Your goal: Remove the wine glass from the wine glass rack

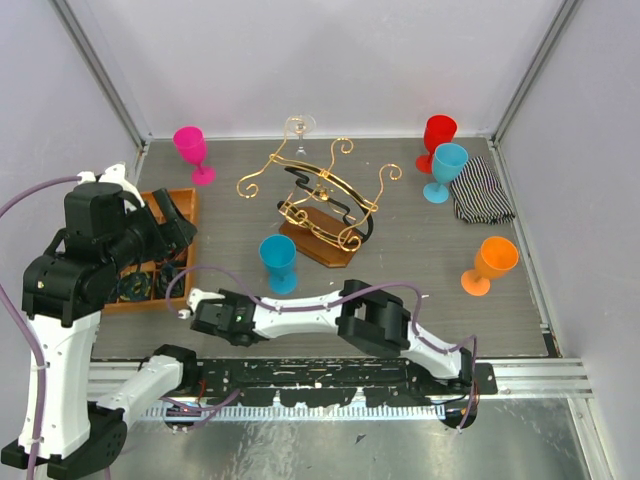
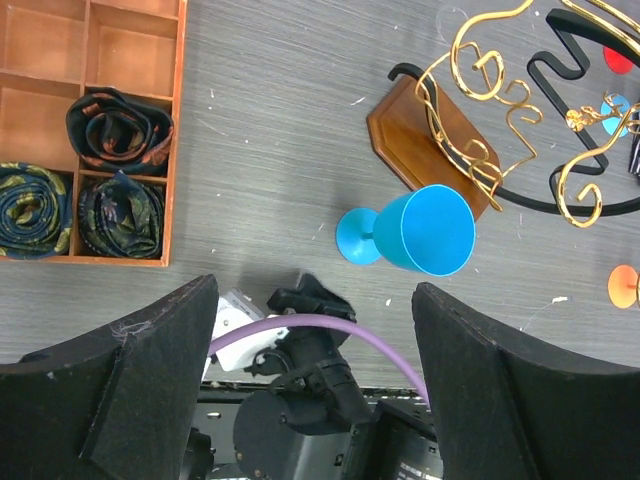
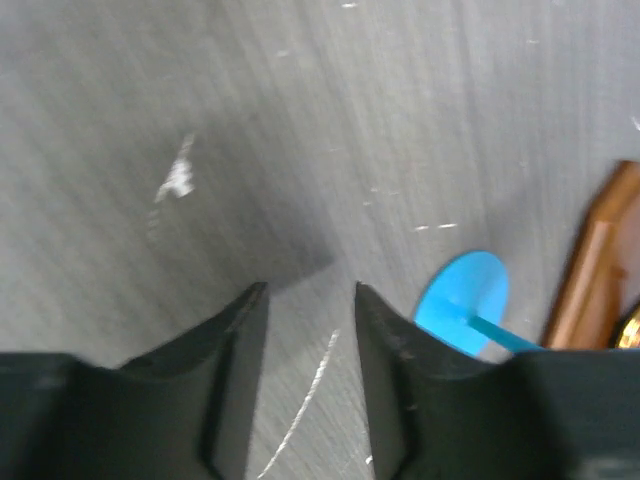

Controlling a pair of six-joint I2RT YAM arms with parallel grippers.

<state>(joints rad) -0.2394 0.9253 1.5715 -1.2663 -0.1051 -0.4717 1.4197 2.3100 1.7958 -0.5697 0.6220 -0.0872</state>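
The wine glass rack [image 1: 320, 205] of gold wire on a brown base stands mid-table; it also shows in the left wrist view as rack [image 2: 480, 110]. A clear wine glass [image 1: 299, 128] sits at the rack's far gold arm; whether it hangs there is unclear. A blue wine glass [image 1: 278, 262] stands upright on the table just left of the base, seen too as the blue glass [image 2: 420, 232] and its foot [image 3: 462, 305]. My right gripper [image 1: 188, 305] [image 3: 311, 290] is low over bare table, open and empty. My left gripper [image 1: 175, 218] [image 2: 315, 295] hovers wide open, empty.
An orange compartment tray [image 1: 150, 285] with rolled ties lies at the left under my left arm. Pink [image 1: 192, 152], red [image 1: 438, 138], light blue [image 1: 446, 170] and orange [image 1: 490, 264] glasses stand around the table. A striped cloth [image 1: 482, 190] lies at the right.
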